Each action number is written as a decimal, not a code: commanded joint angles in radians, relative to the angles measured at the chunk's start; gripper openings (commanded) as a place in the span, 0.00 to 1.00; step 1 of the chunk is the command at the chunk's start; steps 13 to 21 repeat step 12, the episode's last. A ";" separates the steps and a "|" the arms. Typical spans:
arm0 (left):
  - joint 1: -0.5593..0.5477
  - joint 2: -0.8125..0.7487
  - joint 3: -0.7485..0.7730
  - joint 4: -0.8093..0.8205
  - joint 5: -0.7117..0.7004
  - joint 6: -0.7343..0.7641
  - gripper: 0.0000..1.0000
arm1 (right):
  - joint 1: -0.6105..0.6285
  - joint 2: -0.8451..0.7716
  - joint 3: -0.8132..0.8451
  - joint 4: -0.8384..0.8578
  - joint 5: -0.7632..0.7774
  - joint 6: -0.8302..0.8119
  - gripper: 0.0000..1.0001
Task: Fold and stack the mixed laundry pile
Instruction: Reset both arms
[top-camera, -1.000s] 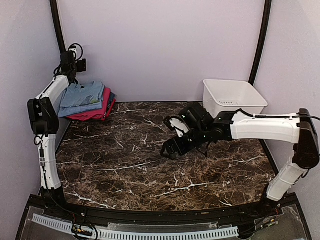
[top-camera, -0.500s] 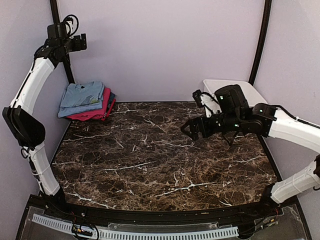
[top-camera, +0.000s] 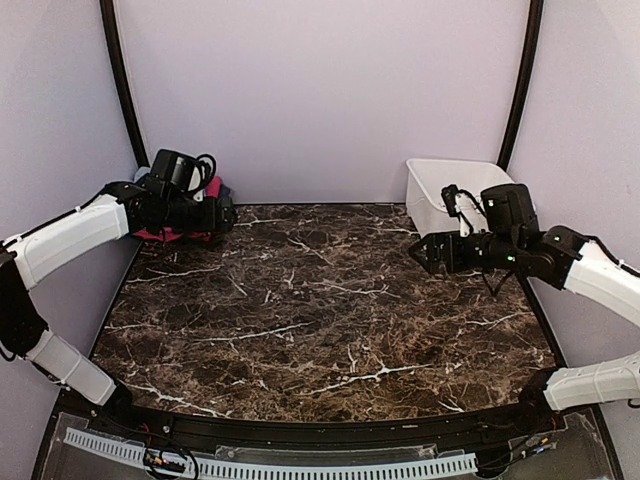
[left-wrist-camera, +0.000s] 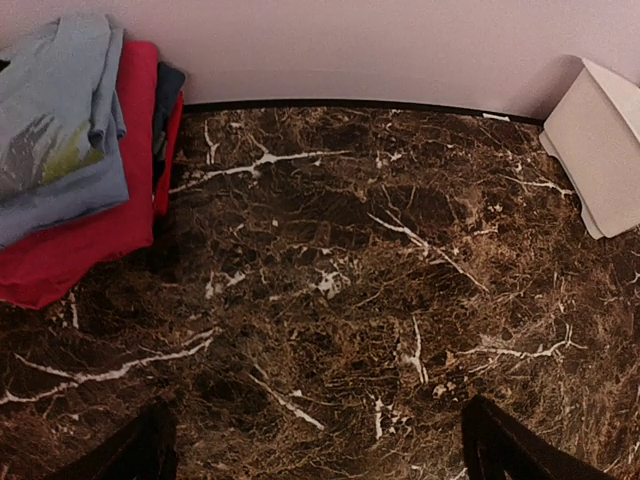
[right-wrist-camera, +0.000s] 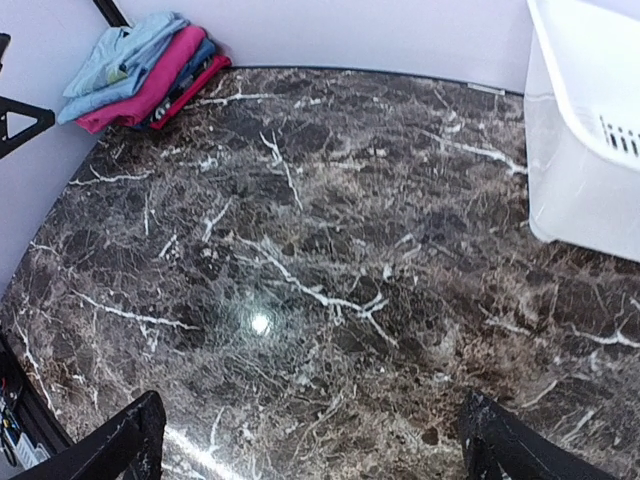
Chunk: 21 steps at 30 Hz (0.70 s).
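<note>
laundry pile (left-wrist-camera: 60, 150): folded stack, pale blue piece on top, magenta and dark pieces beneath, at the far left corner of the counter (top-camera: 300, 320), against the back wall. left fingers (left-wrist-camera: 145, 452): spread wide, gripping nothing, hovering just beside the stack. right fingers (right-wrist-camera: 125, 440): spread wide, empty, above the counter near the white tub (top-camera: 470, 185).
</note>
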 joint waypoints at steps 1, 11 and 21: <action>-0.025 -0.094 -0.214 0.146 0.025 -0.173 0.99 | -0.015 -0.031 -0.132 0.094 -0.053 0.071 0.99; -0.051 -0.086 -0.389 0.223 0.018 -0.224 0.99 | -0.019 -0.049 -0.279 0.186 -0.067 0.144 0.98; -0.051 -0.087 -0.390 0.225 0.019 -0.225 0.99 | -0.019 -0.050 -0.281 0.188 -0.067 0.144 0.99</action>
